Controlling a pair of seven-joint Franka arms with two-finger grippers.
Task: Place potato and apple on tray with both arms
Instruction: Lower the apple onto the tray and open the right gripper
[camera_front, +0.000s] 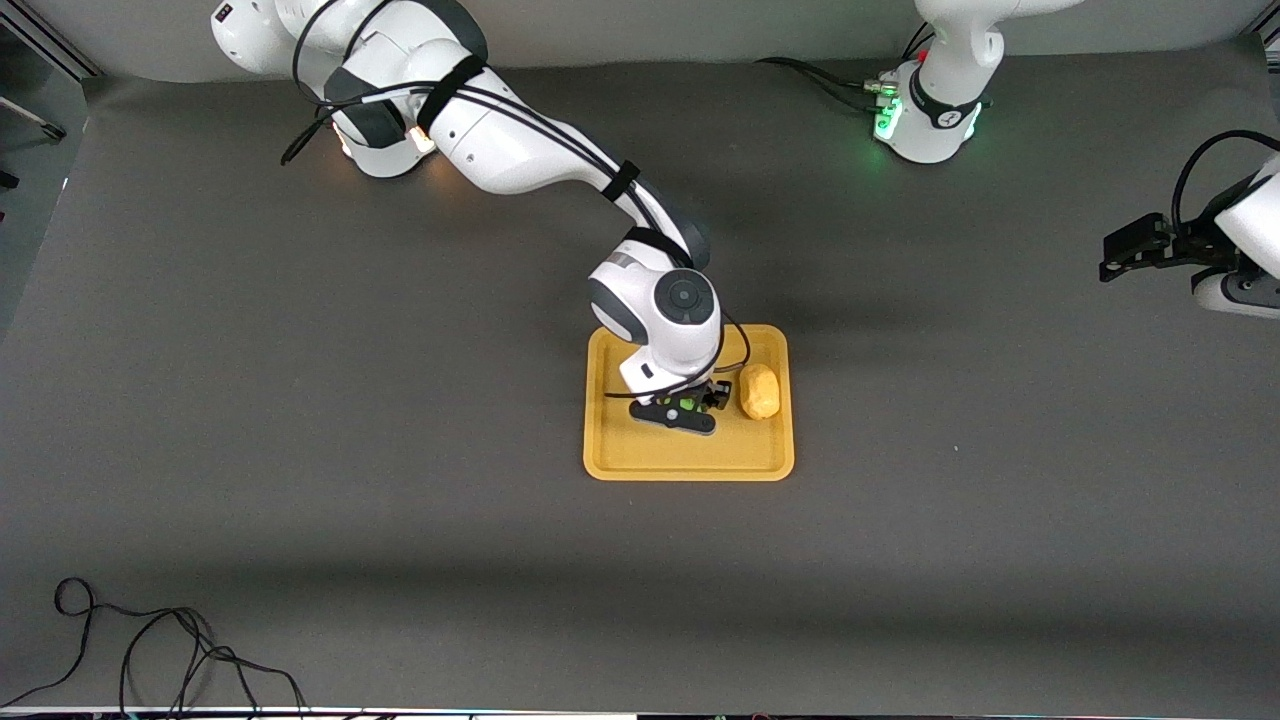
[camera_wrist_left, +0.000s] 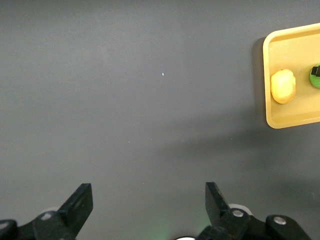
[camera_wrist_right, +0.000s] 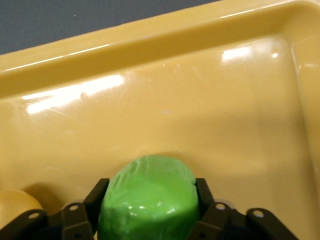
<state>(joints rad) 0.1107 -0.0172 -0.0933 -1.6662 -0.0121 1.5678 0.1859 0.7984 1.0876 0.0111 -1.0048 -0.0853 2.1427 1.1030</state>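
A: Where does the tray (camera_front: 689, 455) lie?
B: Mid-table, its long axis running between the two arms' ends.

A: Right gripper (camera_front: 690, 407)?
B: Low over the tray's middle, fingers (camera_wrist_right: 202, 192) clamped on the apple (camera_wrist_right: 148, 197).

A: Left gripper (camera_wrist_left: 147, 210)?
B: That arm waits at its end of the table, over bare mat, jaws spread wide, holding nothing.

A: Potato (camera_front: 759, 390)?
B: On the tray floor beside the apple, toward the left arm's end; long axis points from the bases toward the front camera.
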